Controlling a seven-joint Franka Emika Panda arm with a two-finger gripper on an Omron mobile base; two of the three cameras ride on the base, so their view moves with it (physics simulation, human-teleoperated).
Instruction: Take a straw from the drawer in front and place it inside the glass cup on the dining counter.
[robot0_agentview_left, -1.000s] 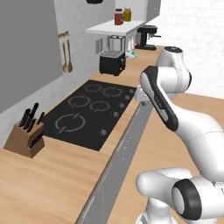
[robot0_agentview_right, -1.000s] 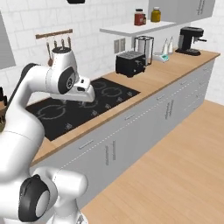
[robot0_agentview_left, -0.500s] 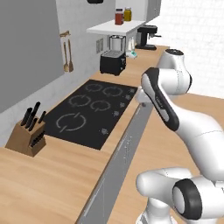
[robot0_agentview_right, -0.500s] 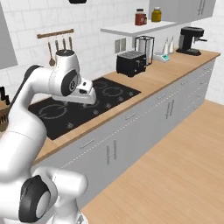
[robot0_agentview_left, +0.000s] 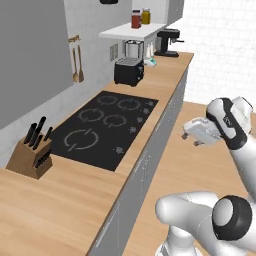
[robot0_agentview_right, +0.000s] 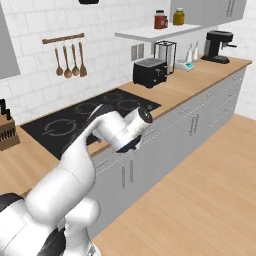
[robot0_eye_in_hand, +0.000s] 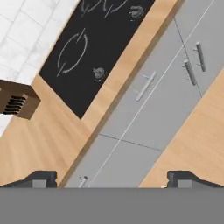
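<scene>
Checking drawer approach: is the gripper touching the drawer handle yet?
Apart. In the hand view the open gripper hangs well off the drawer handle, grey front between them.

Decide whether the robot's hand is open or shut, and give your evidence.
Open. In the hand view, the hand has its two dark fingertips far apart, with nothing between them, above the grey drawer fronts.

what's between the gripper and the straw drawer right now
Nothing visible stands between them. The open gripper hangs over the floor facing the grey drawer fronts below the wood worktop. All fronts are shut, so the straw cannot be seen.
</scene>
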